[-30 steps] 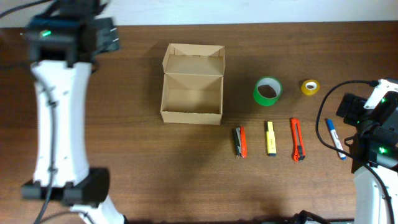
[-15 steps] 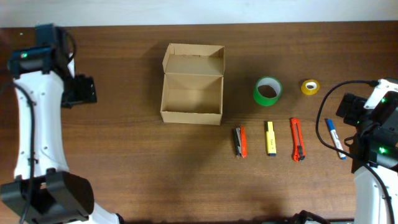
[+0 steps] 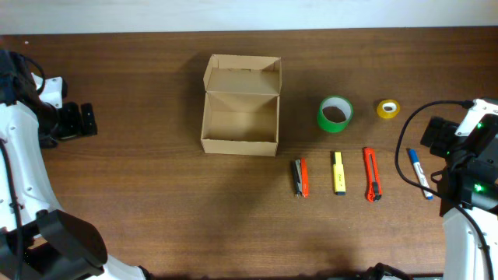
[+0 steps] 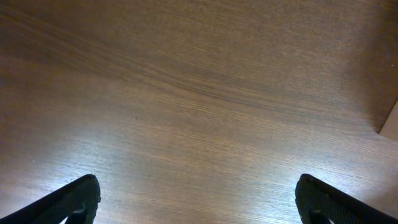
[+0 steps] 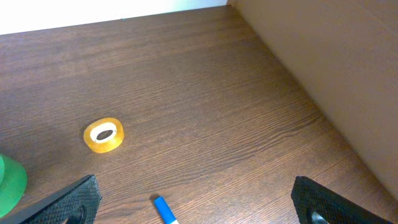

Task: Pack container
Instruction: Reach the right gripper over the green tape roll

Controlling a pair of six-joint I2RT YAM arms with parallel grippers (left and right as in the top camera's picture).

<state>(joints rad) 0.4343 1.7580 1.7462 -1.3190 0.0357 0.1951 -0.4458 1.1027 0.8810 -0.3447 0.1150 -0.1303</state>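
Note:
The container (image 3: 241, 105) is an open brown cardboard box at the table's back middle, with its lid flap standing up at the rear and nothing in it. A corner of it shows in the left wrist view (image 4: 392, 124). My left gripper (image 3: 84, 120) is open and empty at the far left, well away from the box, and over bare wood in its wrist view (image 4: 199, 199). My right gripper (image 3: 437, 138) is open and empty at the far right, its jaws (image 5: 199, 202) wide apart just right of a blue marker (image 5: 165, 210).
To the right of the box lie a green tape roll (image 3: 335, 113), a small yellow tape roll (image 3: 387, 109), a black-and-orange stapler (image 3: 300, 177), a yellow highlighter (image 3: 339, 172), an orange box cutter (image 3: 372, 174) and the blue marker (image 3: 419, 173).
My left arm has swung from the back left down to the far left edge of the table. The right arm and all the objects have not moved.

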